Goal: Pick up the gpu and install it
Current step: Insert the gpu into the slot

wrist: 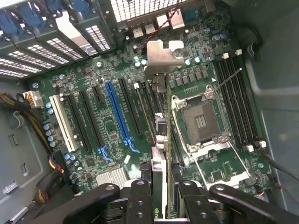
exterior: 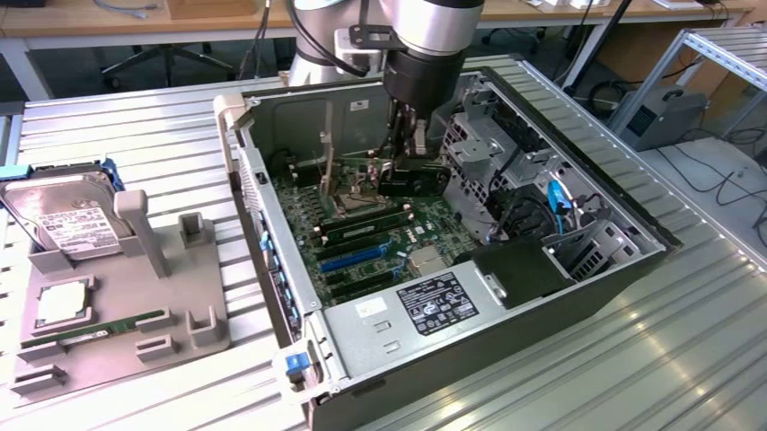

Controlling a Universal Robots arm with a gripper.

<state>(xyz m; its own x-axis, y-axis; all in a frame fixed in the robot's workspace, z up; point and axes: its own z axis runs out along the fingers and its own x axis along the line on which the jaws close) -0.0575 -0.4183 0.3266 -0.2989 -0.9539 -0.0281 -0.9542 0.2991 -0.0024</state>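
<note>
Gripping gpu (wrist: 161,140) edge-on over the mobo (wrist: 112,126), gripper (wrist: 164,205) could jam card w/ bracket off-slot if slightly misaligned.

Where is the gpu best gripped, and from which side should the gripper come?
Its upper long edge, from above: the gpu stands on edge over the motherboard, so the gripper clamps both flat faces, clear of the silver bracket.

Ribbed metal table (exterior: 671,359) carries open computer case (exterior: 599,296). Grey fixture tray (exterior: 192,305) sits on table at exterior view's left, just beside case.
</note>
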